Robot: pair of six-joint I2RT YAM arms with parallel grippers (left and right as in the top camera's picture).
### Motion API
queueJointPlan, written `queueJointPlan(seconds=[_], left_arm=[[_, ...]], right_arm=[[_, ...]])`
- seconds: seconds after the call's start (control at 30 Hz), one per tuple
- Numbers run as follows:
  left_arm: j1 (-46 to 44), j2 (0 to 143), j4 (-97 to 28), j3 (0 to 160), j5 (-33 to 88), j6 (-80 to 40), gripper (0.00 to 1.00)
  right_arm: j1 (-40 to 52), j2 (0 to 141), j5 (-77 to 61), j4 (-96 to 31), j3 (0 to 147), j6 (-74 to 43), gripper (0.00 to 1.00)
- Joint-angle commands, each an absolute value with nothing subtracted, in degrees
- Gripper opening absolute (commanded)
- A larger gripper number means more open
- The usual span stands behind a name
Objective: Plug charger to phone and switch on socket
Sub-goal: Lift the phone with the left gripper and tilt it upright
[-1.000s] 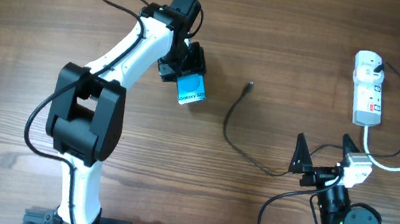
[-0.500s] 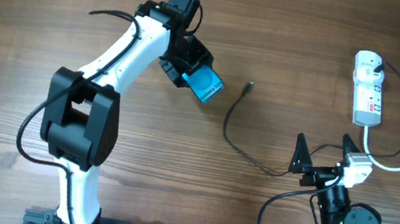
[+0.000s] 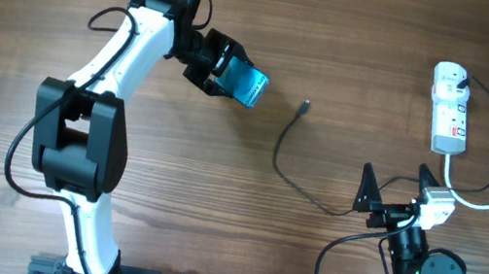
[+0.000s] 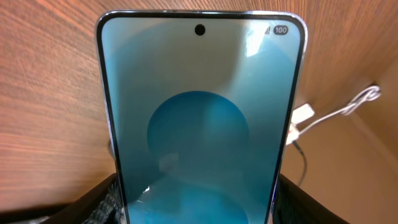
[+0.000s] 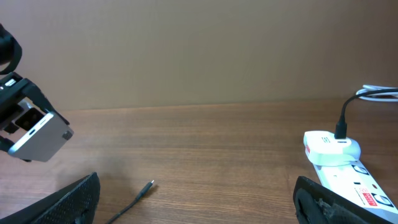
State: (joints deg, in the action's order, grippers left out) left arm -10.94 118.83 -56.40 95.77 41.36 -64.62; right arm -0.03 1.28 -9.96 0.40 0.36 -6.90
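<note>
Your left fingers pinch the phone by its sides, screen up and tilted, just left of the charger tip, which lies on the desk. Your right fingers are spread at near right, holding nothing. The socket lies far right, apart from both.

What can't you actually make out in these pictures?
- Lower end of the phone: left wrist view, cut off by the bottom edge.
- Switch state of the socket: too small in the overhead view, cut by the frame edge in the right wrist view.
- Connector type of the charger: too small in the overhead and right wrist views.
</note>
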Motion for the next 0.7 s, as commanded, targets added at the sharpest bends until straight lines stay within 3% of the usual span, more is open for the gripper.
queueJointPlan(seconds=[0.0, 0.67], left_arm=[[-9.8, 116.55, -56.47, 97.47, 46.44, -71.48, 0.04], [-8.45, 116.55, -56.45, 97.47, 64.16, -72.51, 0.04]], right_arm=[[0.21, 1.08, -8.8, 0.6, 0.3, -7.66, 1.0], [0.21, 1.08, -8.8, 0.6, 0.3, -7.66, 1.0]])
